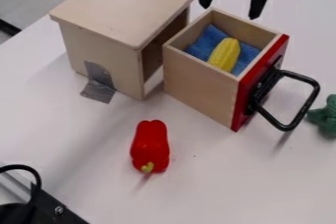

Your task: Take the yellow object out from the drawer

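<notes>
The black gripper [231, 12] hangs at the top edge, above the back part of the drawer, its two fingers spread apart with nothing between them. The wooden drawer [197, 81] is pulled out of its box and has a red front with a black handle. Inside it, a yellow corn-like object [225, 54] lies on a blue cloth [208, 41]. The gripper does not touch the yellow object.
The wooden box [105, 41] stands left of the drawer, taped to the white table [78, 139]. A red pepper [150, 145] lies in front. A green object [325, 116] is at the right edge, and black equipment [39, 208] at the lower left.
</notes>
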Controlling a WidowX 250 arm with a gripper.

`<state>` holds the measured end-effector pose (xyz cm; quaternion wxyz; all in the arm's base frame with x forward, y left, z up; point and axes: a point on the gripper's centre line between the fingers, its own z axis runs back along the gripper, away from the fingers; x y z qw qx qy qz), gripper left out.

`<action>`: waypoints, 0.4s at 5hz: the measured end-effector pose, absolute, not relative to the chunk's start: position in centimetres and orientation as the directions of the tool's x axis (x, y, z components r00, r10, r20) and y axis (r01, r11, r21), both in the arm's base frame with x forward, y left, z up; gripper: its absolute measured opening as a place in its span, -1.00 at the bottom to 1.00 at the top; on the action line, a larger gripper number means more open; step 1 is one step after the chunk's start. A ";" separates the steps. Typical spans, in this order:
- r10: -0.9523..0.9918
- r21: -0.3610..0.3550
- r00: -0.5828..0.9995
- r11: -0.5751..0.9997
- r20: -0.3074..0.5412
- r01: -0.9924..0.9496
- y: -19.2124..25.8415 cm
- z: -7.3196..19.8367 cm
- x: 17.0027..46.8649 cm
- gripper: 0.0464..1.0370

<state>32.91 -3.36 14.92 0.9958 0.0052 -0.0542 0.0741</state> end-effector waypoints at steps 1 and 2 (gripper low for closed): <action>0.145 0.012 0.987 0.989 0.073 -0.146 -3.4 13.8 32.7 0.92; 0.150 0.029 0.986 0.988 0.067 -0.153 -3.2 12.6 32.5 0.92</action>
